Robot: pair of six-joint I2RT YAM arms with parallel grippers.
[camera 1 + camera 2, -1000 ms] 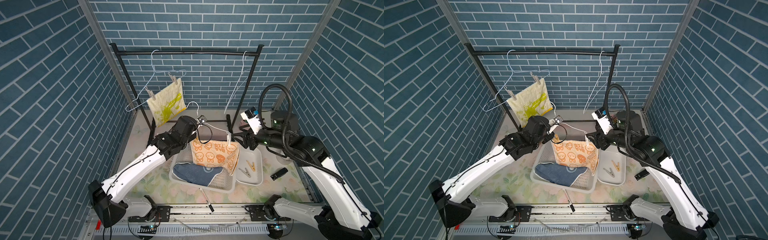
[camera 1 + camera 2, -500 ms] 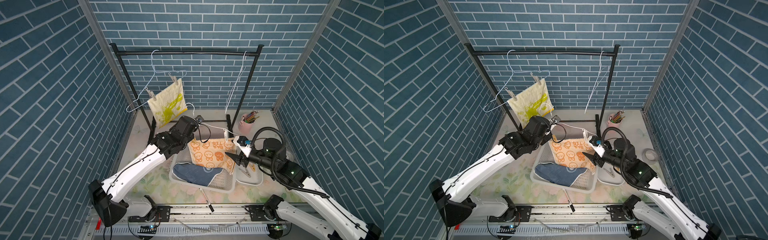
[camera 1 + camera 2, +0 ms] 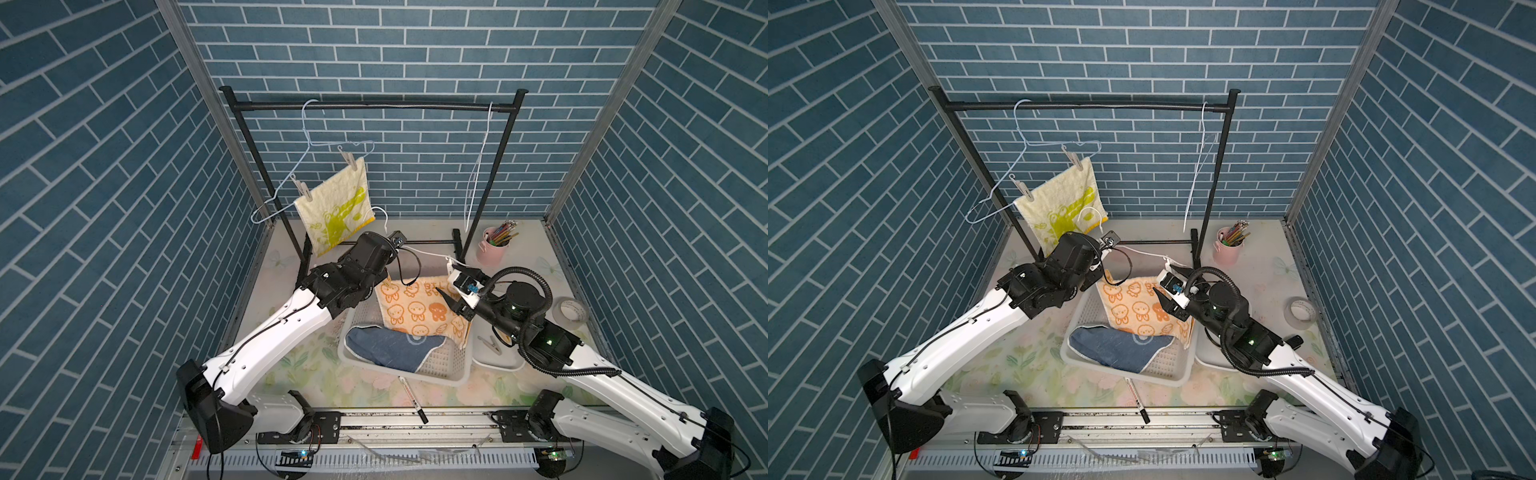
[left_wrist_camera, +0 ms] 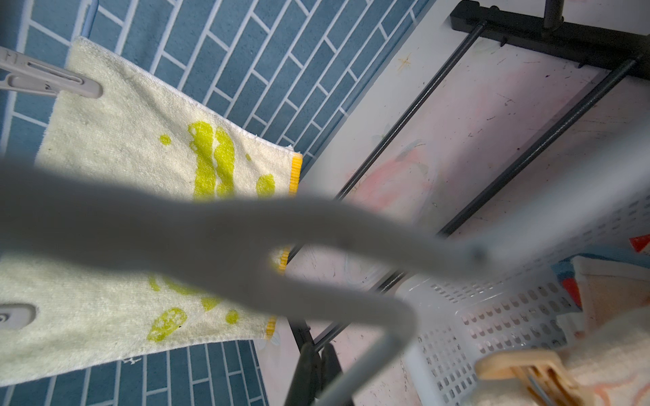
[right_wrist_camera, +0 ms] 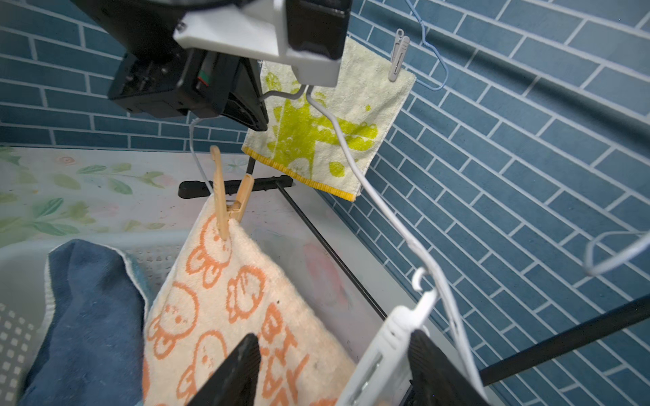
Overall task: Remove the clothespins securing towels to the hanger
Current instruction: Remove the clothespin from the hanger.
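The orange-cream towel [image 3: 419, 309] hangs from a white hanger [image 3: 428, 253] over the basket. A tan clothespin [image 5: 228, 204] holds one corner and a white clothespin [image 5: 390, 337] the other. My left gripper [image 3: 395, 245] is shut on the hanger's wire. My right gripper [image 5: 334, 337] stands open around the white clothespin, which rests against one finger [image 5: 432, 365]. At the rack, the yellow towel [image 3: 336, 212] hangs from a blue hanger [image 3: 307, 137] by two grey clothespins [image 3: 347, 160] [image 3: 302, 192]. The blue towel [image 3: 390, 345] lies in the basket.
A white basket [image 3: 449, 374] sits mid-table, with a white tray [image 3: 498, 363] holding a loose clothespin [image 3: 492, 343] beside it. A black rack [image 3: 374, 106] carries an empty white hanger [image 3: 478, 174]. A pink pencil cup [image 3: 494, 249], tape roll [image 3: 571, 311] and marker [image 3: 411, 399] lie around.
My right arm has dropped its raised elbow low over the tray. Its gripper dipped beside the towel, came back by the white clothespin and opened a little wider. The left arm has barely moved.
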